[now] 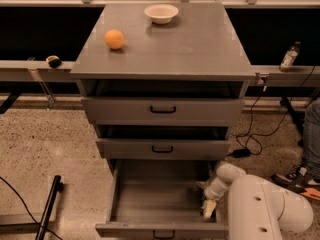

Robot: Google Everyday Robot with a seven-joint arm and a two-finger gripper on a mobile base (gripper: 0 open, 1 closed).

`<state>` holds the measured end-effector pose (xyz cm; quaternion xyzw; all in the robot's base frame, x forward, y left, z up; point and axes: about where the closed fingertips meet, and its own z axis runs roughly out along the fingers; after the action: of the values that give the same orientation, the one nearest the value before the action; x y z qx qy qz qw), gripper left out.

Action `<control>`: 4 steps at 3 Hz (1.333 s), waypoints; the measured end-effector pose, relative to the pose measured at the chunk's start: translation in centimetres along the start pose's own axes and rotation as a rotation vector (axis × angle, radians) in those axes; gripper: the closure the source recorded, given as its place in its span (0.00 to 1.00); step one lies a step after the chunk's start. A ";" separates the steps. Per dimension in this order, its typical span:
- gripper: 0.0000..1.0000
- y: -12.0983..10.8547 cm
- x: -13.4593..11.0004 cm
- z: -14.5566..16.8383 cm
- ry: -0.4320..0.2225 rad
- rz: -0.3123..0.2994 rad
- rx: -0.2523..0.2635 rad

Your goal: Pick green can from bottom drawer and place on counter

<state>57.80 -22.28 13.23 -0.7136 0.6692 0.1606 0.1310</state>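
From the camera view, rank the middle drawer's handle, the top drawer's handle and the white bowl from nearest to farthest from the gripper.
The gripper is low in the right side of the open bottom drawer.
1. Middle drawer's handle, just above, to its left.
2. Top drawer's handle, higher up.
3. White bowl, at the back of the counter.

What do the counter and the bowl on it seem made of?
The counter: likely painted metal, smooth matte grey. The bowl: pale plastic or paper, matte; unclear which. The gripper sits inside the bottom drawer, at its right.
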 end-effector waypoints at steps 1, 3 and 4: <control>0.19 0.0 0.4 0.1 0.002 0.013 0.004; 0.72 -0.1 -1.0 -1.2 -0.045 -0.009 0.032; 0.96 0.0 -3.4 -5.1 -0.167 -0.060 0.090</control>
<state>57.87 -21.22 19.27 -0.7109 0.6407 0.1853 0.2230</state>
